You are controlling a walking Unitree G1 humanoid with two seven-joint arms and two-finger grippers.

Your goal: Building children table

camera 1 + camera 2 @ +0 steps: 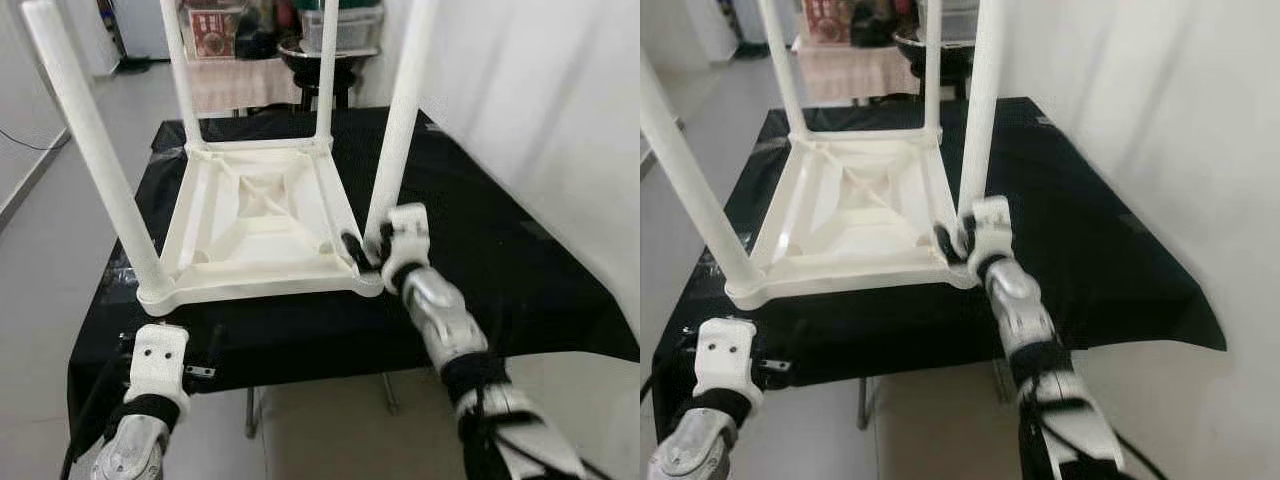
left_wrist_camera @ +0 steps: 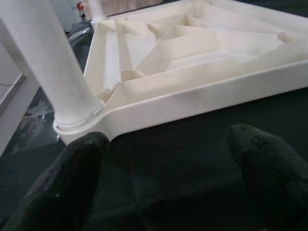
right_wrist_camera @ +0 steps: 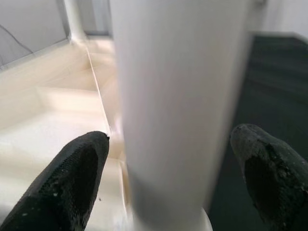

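Our tabletop (image 1: 262, 215), white plastic, lies upside down on the black cloth (image 1: 480, 240) of a work table, ribbed underside facing up. Four white legs stand up from its corners. Near-right leg (image 1: 398, 125) rises from the corner closest to our right arm; near-left leg (image 1: 92, 150) stands in its socket at the other near corner; two far legs (image 1: 180, 70) stand at the back edge.

Our right gripper (image 1: 366, 247) is at the base of the near-right leg. In the right wrist view its two fingers (image 3: 77, 178) are spread wide, one on each side of the leg, with a gap showing between each pad and the white tube. It straddles the leg and does not clamp it.

Our left gripper (image 2: 166, 178) sits low at the near edge of the cloth, just short of the near-left corner. Its fingers (image 2: 67, 183) are wide apart with nothing between them, pointed at the tabletop's rim.

Behind the table: a pale floor (image 1: 60, 210), a white wall (image 1: 540, 90) on the right, and shelves with boxes (image 1: 212, 30).
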